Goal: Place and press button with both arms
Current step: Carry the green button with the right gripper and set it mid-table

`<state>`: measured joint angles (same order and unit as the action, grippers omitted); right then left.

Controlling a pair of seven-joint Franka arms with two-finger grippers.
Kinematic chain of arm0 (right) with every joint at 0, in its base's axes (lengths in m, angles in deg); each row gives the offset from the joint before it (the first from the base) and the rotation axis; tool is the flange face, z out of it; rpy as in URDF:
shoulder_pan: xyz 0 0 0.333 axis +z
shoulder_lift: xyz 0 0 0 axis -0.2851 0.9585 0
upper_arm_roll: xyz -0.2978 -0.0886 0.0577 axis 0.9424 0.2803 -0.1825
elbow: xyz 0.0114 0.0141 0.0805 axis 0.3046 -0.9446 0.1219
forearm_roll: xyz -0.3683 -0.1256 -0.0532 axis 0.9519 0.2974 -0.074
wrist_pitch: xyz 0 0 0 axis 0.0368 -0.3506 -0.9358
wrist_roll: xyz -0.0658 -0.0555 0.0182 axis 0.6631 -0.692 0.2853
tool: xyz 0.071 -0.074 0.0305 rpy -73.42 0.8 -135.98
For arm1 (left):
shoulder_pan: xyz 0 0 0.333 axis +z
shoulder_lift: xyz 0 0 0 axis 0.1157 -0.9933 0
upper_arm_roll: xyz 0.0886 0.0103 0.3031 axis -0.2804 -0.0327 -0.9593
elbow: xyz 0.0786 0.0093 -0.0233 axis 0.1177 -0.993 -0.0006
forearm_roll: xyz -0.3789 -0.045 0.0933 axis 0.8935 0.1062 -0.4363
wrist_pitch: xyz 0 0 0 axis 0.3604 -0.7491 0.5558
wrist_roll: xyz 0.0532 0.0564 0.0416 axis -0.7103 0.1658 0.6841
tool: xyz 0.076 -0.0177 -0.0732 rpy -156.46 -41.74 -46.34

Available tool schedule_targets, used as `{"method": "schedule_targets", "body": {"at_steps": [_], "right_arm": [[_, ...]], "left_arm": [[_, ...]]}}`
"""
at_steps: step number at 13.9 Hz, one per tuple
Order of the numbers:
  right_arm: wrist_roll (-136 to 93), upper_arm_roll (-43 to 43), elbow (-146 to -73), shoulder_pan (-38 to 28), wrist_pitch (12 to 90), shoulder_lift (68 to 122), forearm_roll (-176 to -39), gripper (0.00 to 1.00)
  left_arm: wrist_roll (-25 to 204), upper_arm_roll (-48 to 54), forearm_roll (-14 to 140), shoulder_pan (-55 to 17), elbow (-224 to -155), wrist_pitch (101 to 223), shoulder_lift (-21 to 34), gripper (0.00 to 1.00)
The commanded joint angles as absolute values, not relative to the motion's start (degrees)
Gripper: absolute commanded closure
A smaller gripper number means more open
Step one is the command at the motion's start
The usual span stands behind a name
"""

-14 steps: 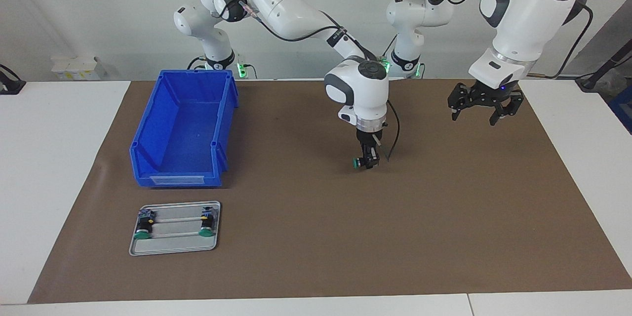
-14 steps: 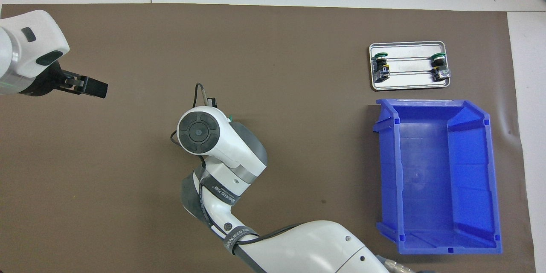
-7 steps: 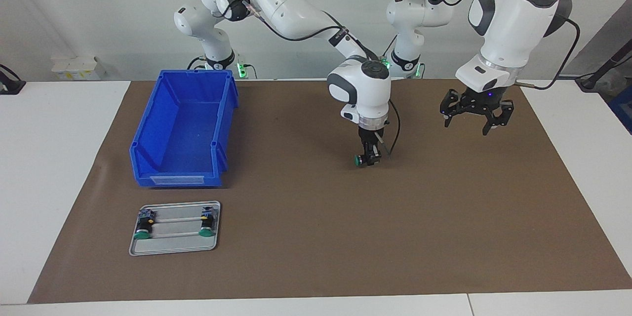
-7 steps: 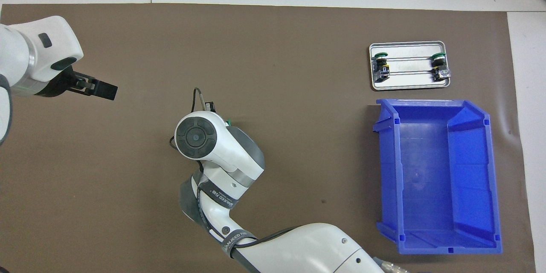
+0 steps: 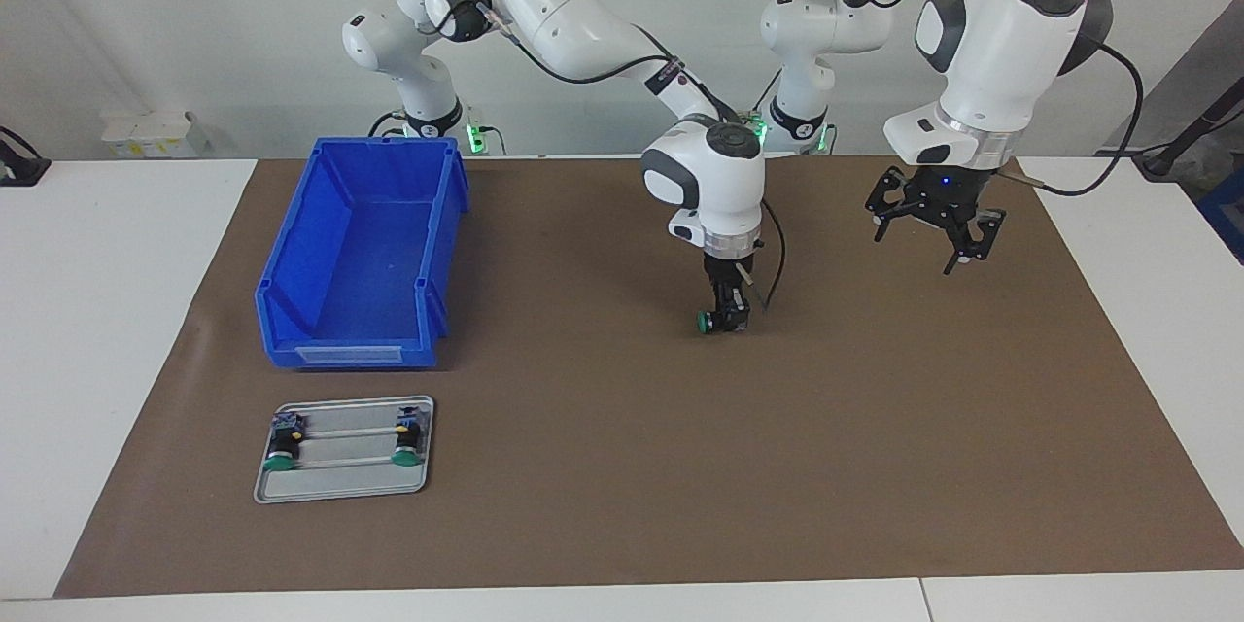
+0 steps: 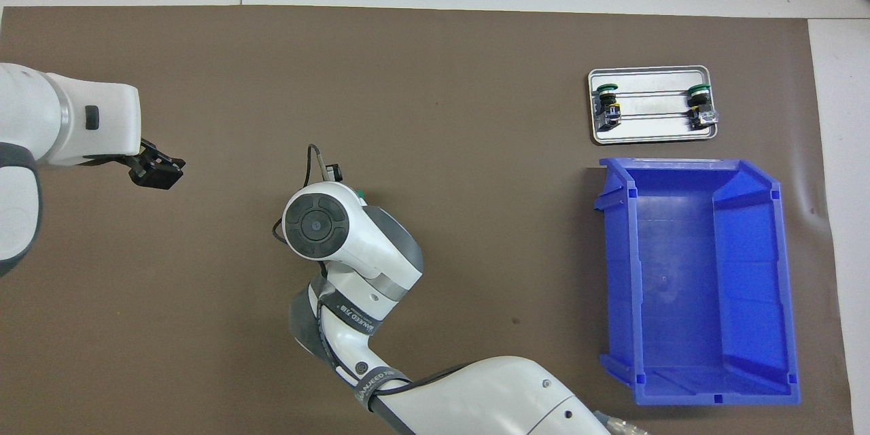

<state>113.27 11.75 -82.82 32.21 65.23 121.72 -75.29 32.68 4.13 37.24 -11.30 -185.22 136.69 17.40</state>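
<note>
Facing view: button (image 5: 702,321) down on brown mat (image 5: 622,466) mid-table, between right gripper (image 5: 726,321) fingertips; grip or release, cannot tell. Left gripper (image 5: 931,231) open, has turned nearly in place since 1 s ago. Press likely next. 2 spare buttons on tray (image 5: 342,491).

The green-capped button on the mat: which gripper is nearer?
Right. The right gripper is down at the button; the left gripper hangs open above the mat, well aside.

Facing view: high, across table, arms at 12 o'clock. Overhead view: steeply down, arms from 6. Both share mat (image 5: 622,466).
</note>
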Motion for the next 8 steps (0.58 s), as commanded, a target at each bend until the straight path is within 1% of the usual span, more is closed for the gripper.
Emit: {"method": "schedule_targets", "body": {"at_steps": [1,3,4,6,8], "right_arm": [[109.13,11.52,-84.45,29.85,65.07,117.29,-74.34,0.0],[107.03,11.52,-85.41,28.01,64.11,113.78,-74.34,0.0],[104.4,11.52,-86.9,26.34,63.06,110.98,-74.43,0.0],[97.99,11.43,-90.76,23.44,61.47,105.26,-74.69,0.0],[90.79,11.43,-92.97,19.32,59.02,100.86,-74.78,0.0]], "left_arm": [[27.97,3.9,36.52,-12.09,-188.98,139.11,19.21,0.0],[25.69,3.99,36.69,-13.14,-190.82,140.78,18.6,0.0],[24.11,3.9,36.95,-14.36,-190.92,140.96,17.9,0.0],[23.66,3.99,37.13,-16.91,-191.09,143.32,14.92,0.0],[23.92,3.99,39.66,-19.73,-192.67,148.5,12.8,0.0]]}}
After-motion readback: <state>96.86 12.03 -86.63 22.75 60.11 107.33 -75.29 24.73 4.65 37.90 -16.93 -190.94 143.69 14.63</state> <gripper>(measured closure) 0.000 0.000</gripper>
